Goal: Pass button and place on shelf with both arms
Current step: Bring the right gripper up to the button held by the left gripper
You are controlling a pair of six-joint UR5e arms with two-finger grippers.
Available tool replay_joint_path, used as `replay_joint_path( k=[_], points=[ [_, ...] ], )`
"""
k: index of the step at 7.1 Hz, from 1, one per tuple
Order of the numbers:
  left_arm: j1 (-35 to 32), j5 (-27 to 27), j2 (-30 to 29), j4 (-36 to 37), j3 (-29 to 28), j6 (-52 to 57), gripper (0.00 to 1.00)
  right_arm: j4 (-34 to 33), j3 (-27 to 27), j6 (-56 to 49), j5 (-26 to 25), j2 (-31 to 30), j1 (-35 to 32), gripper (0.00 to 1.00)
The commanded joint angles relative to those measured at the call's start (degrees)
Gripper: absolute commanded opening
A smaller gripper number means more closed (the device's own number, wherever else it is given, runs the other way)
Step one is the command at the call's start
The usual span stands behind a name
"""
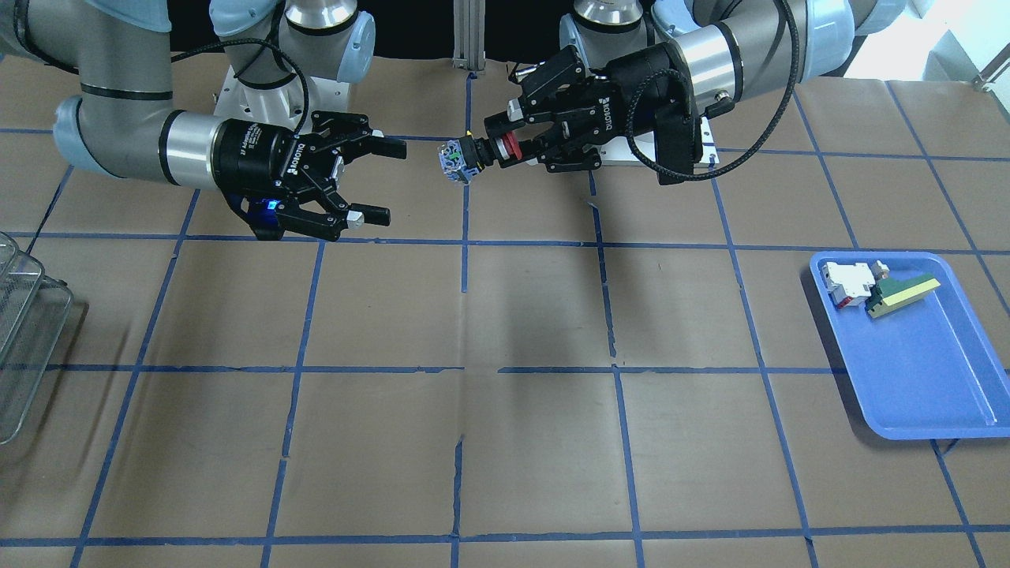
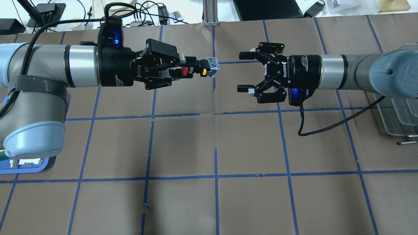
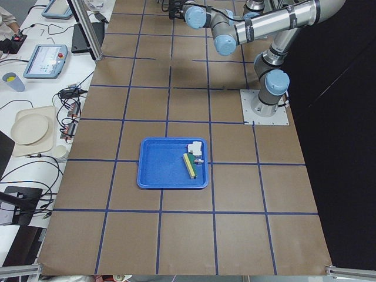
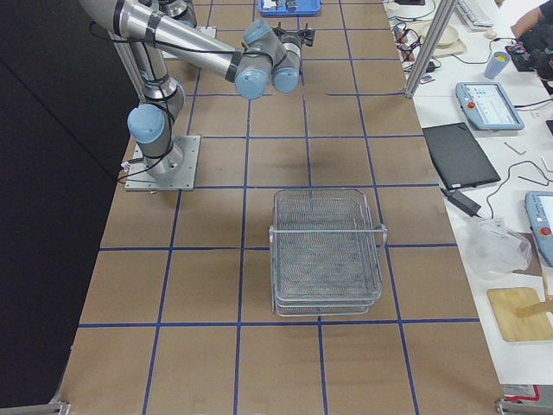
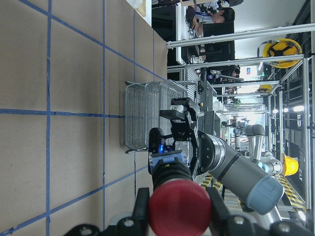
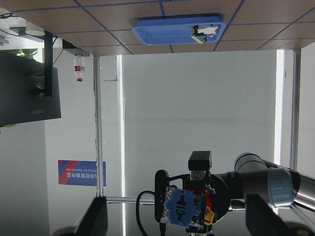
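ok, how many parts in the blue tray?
2: a white-and-red block and a green-and-yellow wedge, side by side in the tray corner nearest the robot. None seems hidden.

Overhead, the small red-capped push button (image 2: 205, 70) hung upper centre between left gripper (image 2: 187, 68) and right gripper (image 2: 241, 72); the silvery wire-mesh shelf (image 2: 402, 115) stood at far right.

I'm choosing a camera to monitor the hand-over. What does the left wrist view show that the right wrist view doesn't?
Only the left wrist view: the red cap of the button, the open right tool facing it, and the shelf behind on the table. Only the right wrist view: the button's blocky base end-on, the left arm behind it, and the blue tray with two small parts. Both show the button itself.
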State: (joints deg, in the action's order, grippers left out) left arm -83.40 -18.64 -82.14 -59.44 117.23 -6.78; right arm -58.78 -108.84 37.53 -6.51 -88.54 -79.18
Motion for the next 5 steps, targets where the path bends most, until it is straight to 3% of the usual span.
replay_joint_path(
  k=[1, 5],
  points=[
    [0.0, 0.8, 0.0, 5.9, 2.7, -0.6, 0.03, -0.3, 0.7, 2.7, 2.1, -0.1, -0.8, 1.0],
    [0.0, 1.1, -0.7, 5.8, 2.8, -1.2, 0.03, -0.5, 1.3, 6.1, 2.2, -0.2, -3.4, 1.0]
  ],
)
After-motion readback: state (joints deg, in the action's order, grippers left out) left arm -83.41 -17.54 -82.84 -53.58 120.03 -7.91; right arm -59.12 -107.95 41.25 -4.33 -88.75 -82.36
